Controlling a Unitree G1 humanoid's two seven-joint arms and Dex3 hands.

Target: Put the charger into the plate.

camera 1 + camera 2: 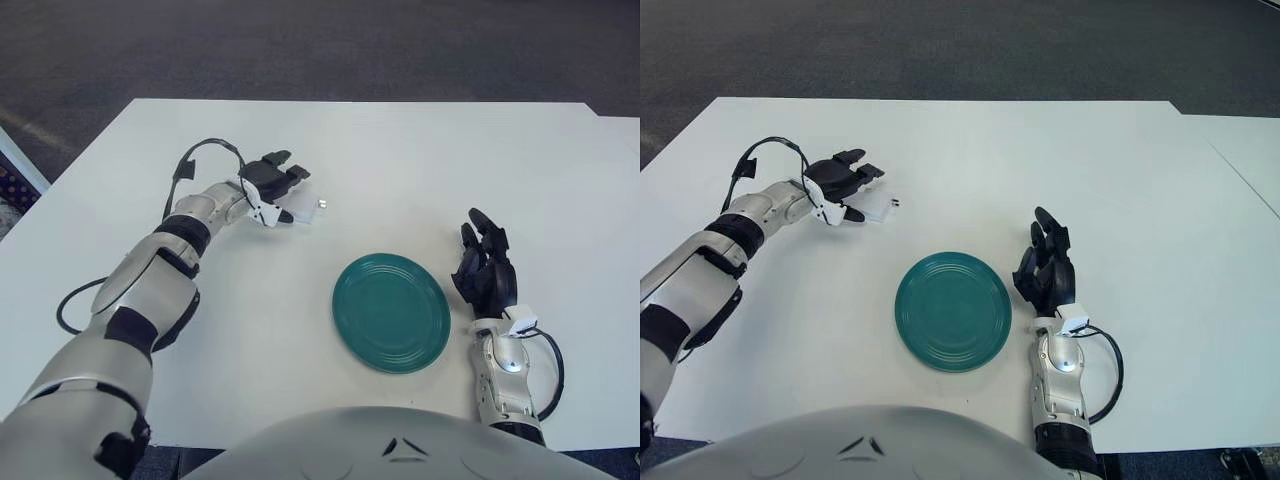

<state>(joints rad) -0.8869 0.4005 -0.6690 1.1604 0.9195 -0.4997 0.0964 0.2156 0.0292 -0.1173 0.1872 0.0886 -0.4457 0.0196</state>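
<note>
The white charger [306,207] lies on the white table [400,150], up and left of the green plate [391,312]. My left hand [290,190] reaches out to it from the left. Its fingers are spread, with the upper fingers just above the charger's left end and the thumb just below it. They are not closed on the charger. The plate is empty. My right hand [484,262] shows just right of the plate, fingers relaxed and holding nothing.
Black cables loop off my left wrist [205,150] and my right forearm [552,372]. The table's far edge runs along the top, with dark carpet [320,45] beyond it.
</note>
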